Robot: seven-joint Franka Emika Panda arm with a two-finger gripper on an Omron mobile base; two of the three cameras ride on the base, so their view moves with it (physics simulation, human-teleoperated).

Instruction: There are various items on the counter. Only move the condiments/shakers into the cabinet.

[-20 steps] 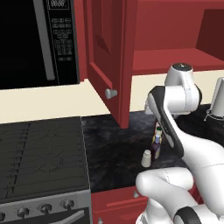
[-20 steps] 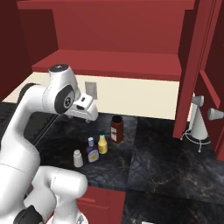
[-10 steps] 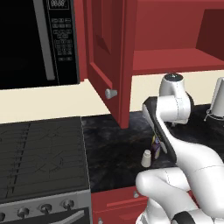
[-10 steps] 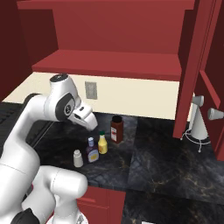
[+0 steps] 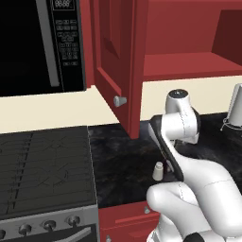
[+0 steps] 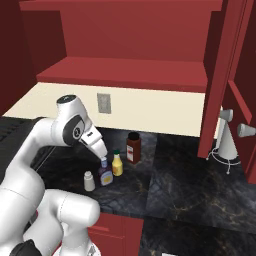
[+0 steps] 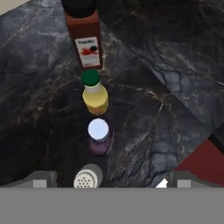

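On the black counter (image 6: 170, 185) several small items stand in a row. They are a tiny white shaker (image 6: 89, 181) (image 7: 87, 177) (image 5: 158, 171), a dark purple bottle (image 6: 105, 174) (image 7: 99, 139) with a pale blue cap, a yellow squeeze bottle (image 6: 117, 164) (image 7: 94, 95) and a red-brown bottle (image 6: 133, 147) (image 7: 87, 40) with a black cap. My gripper (image 6: 101, 151) (image 7: 111, 179) hangs open, tilted down just above the purple bottle and holding nothing. The hand view shows the shaker low between the wide-set fingertips (image 7: 41, 178). The red cabinet's shelf (image 6: 125, 74) (image 5: 189, 64) is overhead, its door (image 5: 116, 66) swung open.
The open door's grey knob (image 5: 119, 100) juts out over the counter left of the arm. A black microwave (image 5: 42, 42) hangs above the grey stove (image 5: 42, 165) at the left. A white stand (image 6: 227, 142) sits on the counter at the right, beside another open door (image 6: 227, 75).
The arm has folded downward, bringing the open hand from well above the counter down to just over the purple bottle. The bottles and shaker have stayed put.
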